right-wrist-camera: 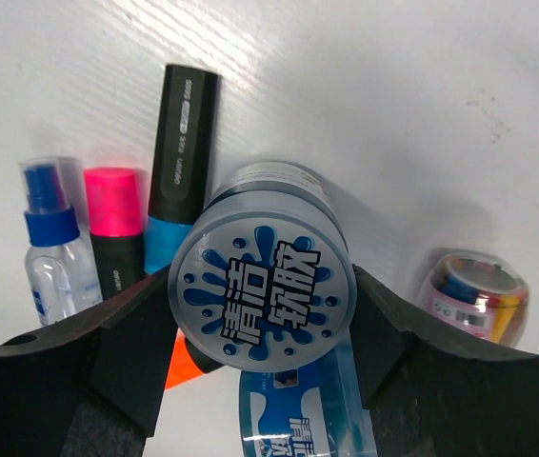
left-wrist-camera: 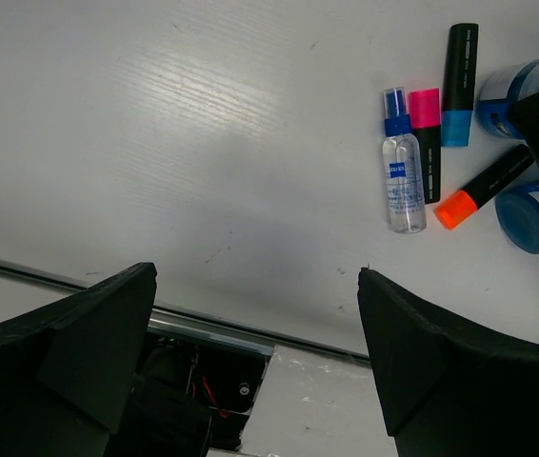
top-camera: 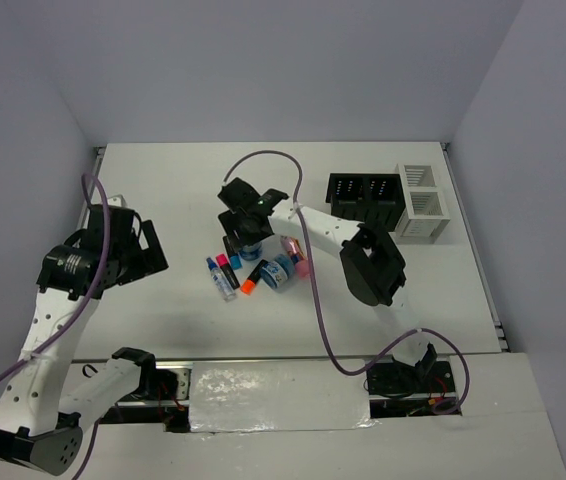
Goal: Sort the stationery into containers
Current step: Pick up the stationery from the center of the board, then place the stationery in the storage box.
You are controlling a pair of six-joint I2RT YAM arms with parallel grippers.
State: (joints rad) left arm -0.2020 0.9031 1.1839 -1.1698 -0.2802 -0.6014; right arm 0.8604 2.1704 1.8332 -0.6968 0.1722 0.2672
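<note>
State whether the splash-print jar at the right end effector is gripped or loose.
Gripped: both fingers of the right end effector press the sides of the jar. Lifted or not: cannot tell.

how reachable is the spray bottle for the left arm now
Probably yes: the spray bottle lies outermost, bare table between it and the open left gripper, though a pink-capped marker lies close beside it.

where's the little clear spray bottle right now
In the left wrist view the spray bottle lies flat on the table at the left end of the stationery cluster, right beside the pink-capped marker.
</note>
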